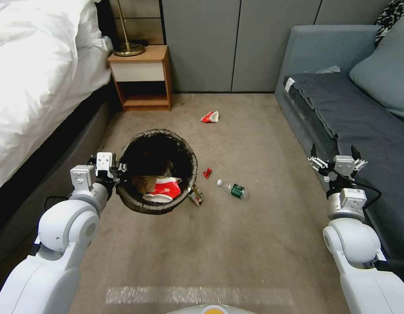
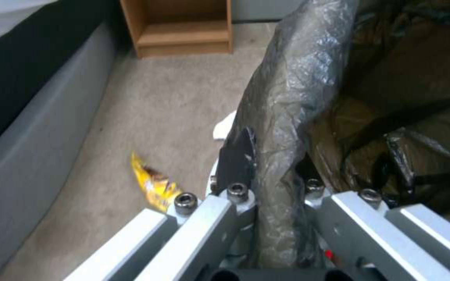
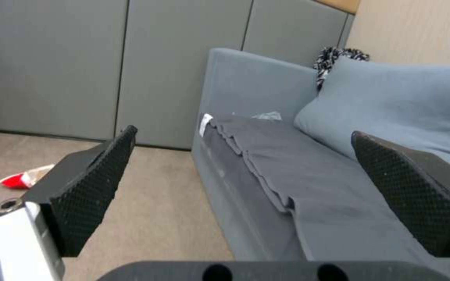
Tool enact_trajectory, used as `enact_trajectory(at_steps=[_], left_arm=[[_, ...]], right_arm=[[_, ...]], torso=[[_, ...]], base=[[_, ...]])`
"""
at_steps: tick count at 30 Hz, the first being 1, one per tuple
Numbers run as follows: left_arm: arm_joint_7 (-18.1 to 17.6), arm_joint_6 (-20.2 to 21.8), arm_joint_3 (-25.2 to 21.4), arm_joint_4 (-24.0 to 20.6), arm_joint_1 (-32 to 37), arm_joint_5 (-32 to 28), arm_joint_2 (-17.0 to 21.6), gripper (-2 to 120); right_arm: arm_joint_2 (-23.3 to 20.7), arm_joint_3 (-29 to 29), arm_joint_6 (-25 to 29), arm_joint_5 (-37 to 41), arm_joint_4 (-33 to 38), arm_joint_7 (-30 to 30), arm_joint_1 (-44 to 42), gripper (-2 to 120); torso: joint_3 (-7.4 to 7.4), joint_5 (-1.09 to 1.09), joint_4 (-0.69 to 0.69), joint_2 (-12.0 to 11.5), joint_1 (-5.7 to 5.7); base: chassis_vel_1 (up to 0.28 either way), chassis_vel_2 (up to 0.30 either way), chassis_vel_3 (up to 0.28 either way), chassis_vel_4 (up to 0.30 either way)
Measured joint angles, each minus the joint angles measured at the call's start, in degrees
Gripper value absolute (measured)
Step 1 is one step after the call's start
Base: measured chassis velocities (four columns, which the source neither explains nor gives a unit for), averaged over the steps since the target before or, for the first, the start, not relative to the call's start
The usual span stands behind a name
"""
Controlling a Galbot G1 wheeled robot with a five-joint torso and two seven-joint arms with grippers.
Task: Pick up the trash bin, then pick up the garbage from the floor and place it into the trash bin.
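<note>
My left gripper [image 1: 120, 167] is shut on the near-left rim of the trash bin [image 1: 160, 150], whose dark bag [image 2: 287, 97] is folded over the edge. Inside it lie a red-and-white cup [image 1: 167, 190] and a brown paper bag [image 1: 145, 183]. Garbage on the floor [image 1: 236, 244]: a green-labelled bottle [image 1: 233, 190], a small red scrap [image 1: 207, 173], a wrapper [image 1: 196, 195] beside the bin, and a crushed red-and-white cup [image 1: 209, 117] farther off. A yellow wrapper [image 2: 154, 188] and white tissue [image 2: 225, 127] lie by the bin. My right gripper [image 1: 335, 162] hangs open and empty at the sofa's edge.
A bed with a white duvet [image 1: 32, 74] runs along the left. A wooden nightstand [image 1: 143, 78] with a lamp stands at the back left. A grey sofa [image 1: 354, 117] fills the right side. Grey panels [image 1: 236, 43] close the back. A pale tape line [image 1: 197, 295] crosses the near carpet.
</note>
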Motion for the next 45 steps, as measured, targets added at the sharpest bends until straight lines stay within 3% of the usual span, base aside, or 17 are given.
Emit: enact_trajectory(at_steps=[16, 45], left_arm=[[-0.1, 0.0, 0.0, 0.0, 0.0, 0.0, 0.0, 0], [0.0, 0.0, 0.0, 0.0, 0.0, 0.0, 0.0, 0]], right_arm=[[0.0, 0.0, 0.0, 0.0, 0.0, 0.0, 0.0, 100], [0.0, 0.0, 0.0, 0.0, 0.0, 0.0, 0.0, 100]], torso=[[0.01, -0.01, 0.02, 0.0, 0.01], [-0.01, -0.01, 0.02, 0.0, 0.0]], base=[[-0.204, 0.206, 0.206, -0.208], [-0.001, -0.001, -0.001, -0.001]])
